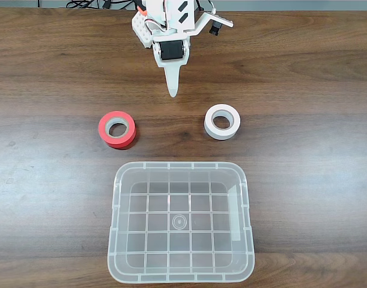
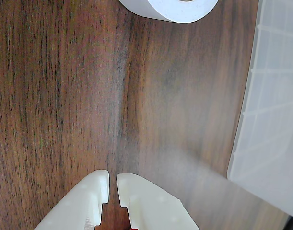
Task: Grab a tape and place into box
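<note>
In the fixed view the white arm is reaching in from twelve o'clock, and its gripper [image 1: 172, 91] is pointing down toward the middle of the dark wooden table [image 1: 45, 72], hanging over bare wood. The wrist view is showing the two white fingers [image 2: 96, 191] lying almost together, with just a thin slit between the tips and nothing held in it.

The tape [image 1: 222, 121] is lying flat on the table at about four o'clock from the gripper tip, near it but not touching. In the wrist view the tape [image 2: 175, 9] is peeking in at the twelve o'clock edge, with open wood between it and the fingers.

A red roll with a grey core [image 1: 117, 128] is sitting at about eight o'clock from the gripper tip, well apart from the white one. Nothing is standing between the gripper and either roll.

The box [image 1: 246, 240] is occupying the six o'clock part of the fixed view, just below both rolls, its ribbed floor holding nothing. In the wrist view its pale wall [image 2: 266, 124] is running down the three o'clock side.
</note>
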